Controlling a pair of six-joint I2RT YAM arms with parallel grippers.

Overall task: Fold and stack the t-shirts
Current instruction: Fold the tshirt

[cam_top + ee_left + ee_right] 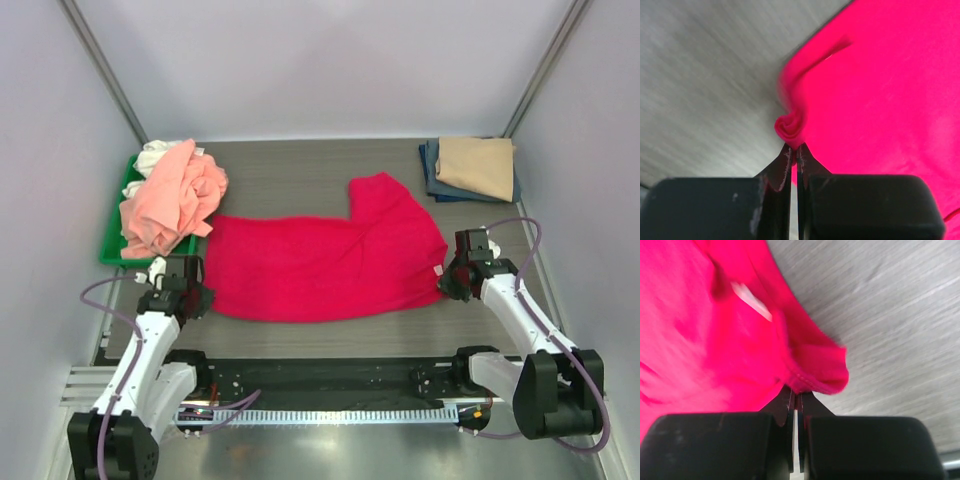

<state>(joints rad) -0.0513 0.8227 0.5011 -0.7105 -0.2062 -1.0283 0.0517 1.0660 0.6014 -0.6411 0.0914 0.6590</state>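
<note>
The crimson-red t-shirt (320, 262) lies spread across the middle of the table. My left gripper (200, 297) is shut on its near left corner, where the cloth curls into a small roll (790, 127). My right gripper (448, 283) is shut on its near right corner, pinching the hem (812, 380). A white label (752, 301) shows on the red cloth. A salmon-pink t-shirt (172, 208) lies crumpled on a white one (153, 157) at the left. A folded tan t-shirt (478, 165) lies on a folded navy one (436, 180) at the back right.
A green plastic tray (111, 250) holds the crumpled shirts at the left edge. Grey walls stand close on both sides and behind. A black rail (330, 380) runs along the near edge between the arm bases.
</note>
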